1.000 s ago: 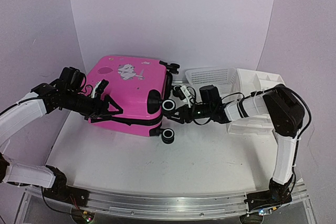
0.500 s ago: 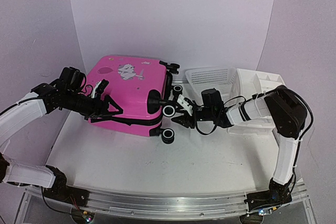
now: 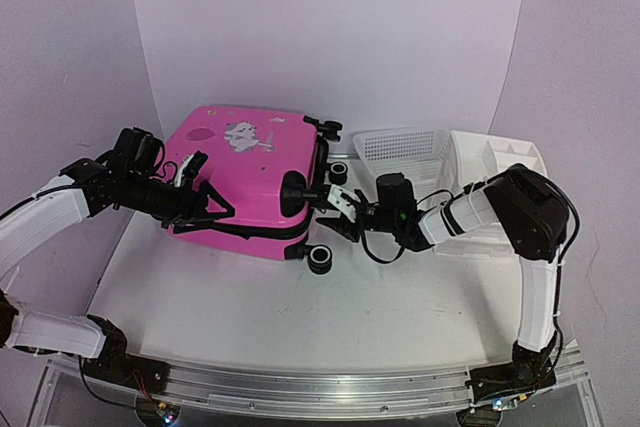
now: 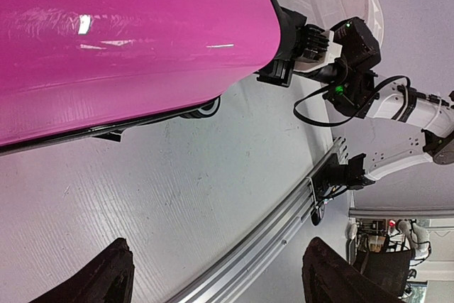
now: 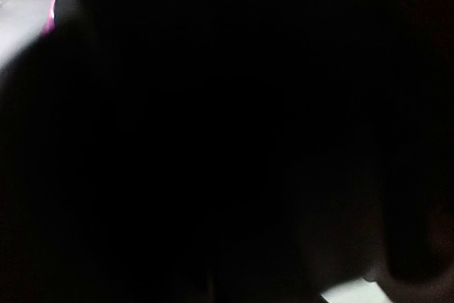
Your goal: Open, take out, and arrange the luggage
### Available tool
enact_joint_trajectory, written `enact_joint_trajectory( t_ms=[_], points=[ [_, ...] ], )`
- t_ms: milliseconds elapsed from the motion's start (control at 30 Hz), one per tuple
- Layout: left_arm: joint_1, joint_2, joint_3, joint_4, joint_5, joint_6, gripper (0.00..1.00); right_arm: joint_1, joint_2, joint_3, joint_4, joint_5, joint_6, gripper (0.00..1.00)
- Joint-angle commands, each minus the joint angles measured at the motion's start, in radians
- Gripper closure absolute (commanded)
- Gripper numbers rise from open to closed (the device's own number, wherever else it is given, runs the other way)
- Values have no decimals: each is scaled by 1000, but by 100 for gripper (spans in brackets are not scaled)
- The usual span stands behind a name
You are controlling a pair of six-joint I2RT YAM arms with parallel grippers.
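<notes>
When viewed from above, the luggage [image 3: 245, 162] is found closed at the left rear of the worktop [image 3: 350, 307], with the left hand [image 3: 210, 190] set at its near side. The right hand [image 3: 335, 211] has been pushed in against the wheeled end since a second ago (its fingers are closing). By the left wrist view, its own fingers [image 4: 106, 282] are shown spread, with nothing between them. Almost nothing is shown by the dark right wrist view, so that hand's grip cannot be told.
</notes>
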Motion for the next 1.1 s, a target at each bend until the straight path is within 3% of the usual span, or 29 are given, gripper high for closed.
enact_joint_trajectory(
  t_ms=[0,367,667,733,1067],
  points=[
    [-5,-15,4,41,-14,24,18,27,28,48,83,66,-6,62],
    [-5,-21,0,40,-11,25,18,50,52,53,92,181,-38,71],
    [-5,-13,4,40,-9,24,18,62,32,36,95,254,0,91],
    [-5,-11,1,39,-11,24,18,62,20,27,95,257,42,99],
    [-5,17,8,44,-25,24,18,69,-84,-51,90,222,560,100]
  ],
)
